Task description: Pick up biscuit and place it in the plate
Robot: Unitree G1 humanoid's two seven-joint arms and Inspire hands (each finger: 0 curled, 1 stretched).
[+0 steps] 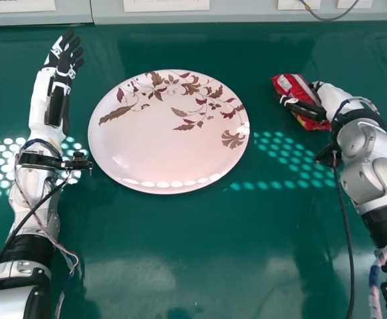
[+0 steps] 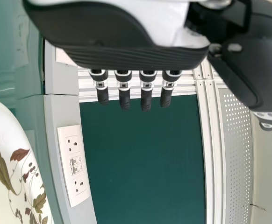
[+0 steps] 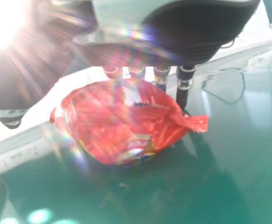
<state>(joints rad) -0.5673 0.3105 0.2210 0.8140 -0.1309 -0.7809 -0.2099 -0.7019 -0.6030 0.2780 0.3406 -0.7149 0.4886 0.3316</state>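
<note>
Head view: biscuit packet, red wrapper, shows against the tabletop to the right of the plate, well apart from it. My right hand is at the packet, thumb side over the wrapper; the approach to the biscuit I count as done. My left hand is idle beyond the plate's left side, its fingers straight. The plate bears no biscuit, so the placing is wholly outstanding. Left wrist view: a patterned part of the plate shows, with no packet on that part; a socket panel is beside it. Nothing here counts as progress. Right wrist view: the packet lies across the front of my right hand's fingers, which run more or less straight behind the wrapper; the thumb stands off to one side. I read the hand as open, with no closed grip. Whether the packet bears fully on the tabletop at this point, I cannot tell. Estimate: early stage, reach complete, grasp unsecured. Left to do: close on the wrapper, lift, carry leftward over the plate, lower, release.
</note>
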